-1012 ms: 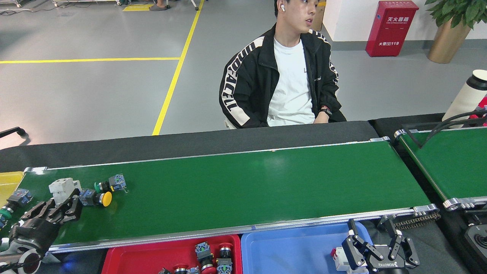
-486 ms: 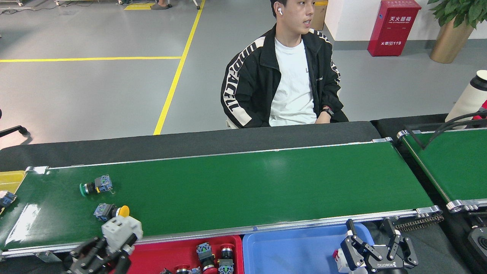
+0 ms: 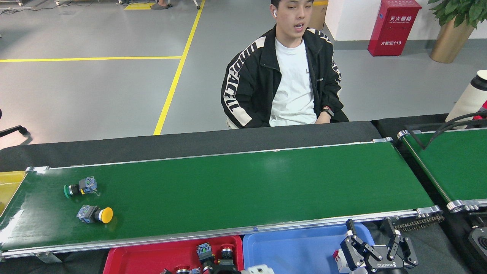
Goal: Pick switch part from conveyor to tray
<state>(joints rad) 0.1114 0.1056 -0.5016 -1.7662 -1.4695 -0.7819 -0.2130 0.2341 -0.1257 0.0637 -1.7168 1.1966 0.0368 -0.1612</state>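
The conveyor [image 3: 236, 186] is a long glossy dark-green belt with silver rails. Two switch parts lie at its left end: a green-capped one [image 3: 80, 188] and a yellow-capped one [image 3: 95, 214]. A white switch part [image 3: 260, 270] shows at the bottom edge, over the divide between the red tray [image 3: 152, 255] and the blue tray [image 3: 296, 249]. Only a dark sliver of my left gripper [image 3: 228, 270] shows beside it, holding it. My right gripper [image 3: 369, 230] stands open over the blue tray's right end, nothing between its fingers.
Several switch parts [image 3: 213, 254] lie in the red tray. A person [image 3: 289, 76] sits behind the belt. A second green belt [image 3: 452, 163] with black cables is at right, a yellow bin [image 3: 9, 184] at far left, and a white bottle [image 3: 468, 95] at far right.
My left gripper lifted the white switch part off the belt's left end and carried it right along the bottom edge. The two capped parts drifted left. The right gripper stayed put.
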